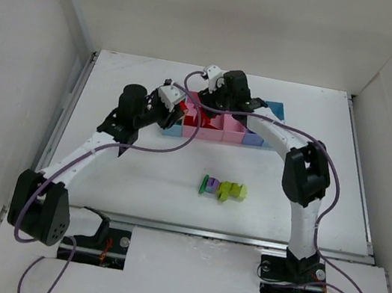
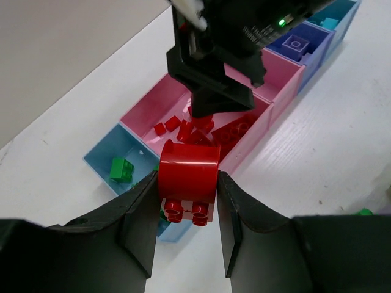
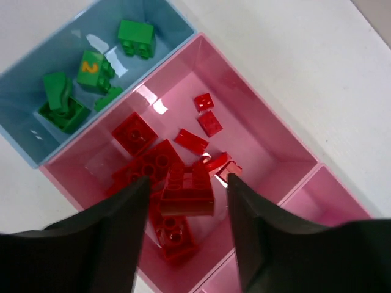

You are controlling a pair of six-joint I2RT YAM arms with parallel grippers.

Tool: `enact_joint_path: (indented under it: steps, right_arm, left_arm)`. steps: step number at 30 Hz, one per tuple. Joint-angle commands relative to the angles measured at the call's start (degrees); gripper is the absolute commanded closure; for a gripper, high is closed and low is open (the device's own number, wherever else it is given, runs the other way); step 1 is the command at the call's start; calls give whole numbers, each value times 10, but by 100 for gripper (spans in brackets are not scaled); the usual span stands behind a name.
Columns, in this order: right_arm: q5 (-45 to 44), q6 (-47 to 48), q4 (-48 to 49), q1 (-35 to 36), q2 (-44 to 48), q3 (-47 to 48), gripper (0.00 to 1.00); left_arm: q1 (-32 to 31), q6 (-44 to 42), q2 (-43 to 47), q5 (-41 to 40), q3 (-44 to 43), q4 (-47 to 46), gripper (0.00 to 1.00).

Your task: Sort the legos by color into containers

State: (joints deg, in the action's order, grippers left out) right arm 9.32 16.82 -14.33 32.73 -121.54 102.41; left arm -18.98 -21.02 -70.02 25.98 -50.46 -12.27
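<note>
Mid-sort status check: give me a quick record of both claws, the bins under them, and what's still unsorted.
left claw: shut on red brick, held over the bins' near edge
right claw: open, above the pink bin
pink bin: red legos only
blue bin: green legos
unsorted: loose legos, green, purple and lime, clustered in front of the bins

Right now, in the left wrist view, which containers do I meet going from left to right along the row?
The first light blue container, holding a green lego → wide pink container with red legos → narrower pink container → purple-blue container → last light blue container, with a teal lego.
</note>
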Motion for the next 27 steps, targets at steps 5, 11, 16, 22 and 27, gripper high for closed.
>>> enact_joint_path:
  steps: [5,11,16,22,27]
  right_arm:
    - [42,-95,39,-58,31,37,24]
    - [64,-130,39,-98,83,0,21]
    - [52,-104,39,-98,127,-56,21]
    - [46,-64,39,-98,181,-100,1]
    - [64,1,-16,-98,231,-124,1]
  left_arm:
    - [3,79,-96,-23,-8,-168,97]
    - [-9,63,-217,-18,-74,-209,84]
    - [-20,52,-305,-25,-143,-209,55]
    - [-20,5,-338,35,-175,-209,10]
    - [-20,-45,-280,91,-162,-174,3]
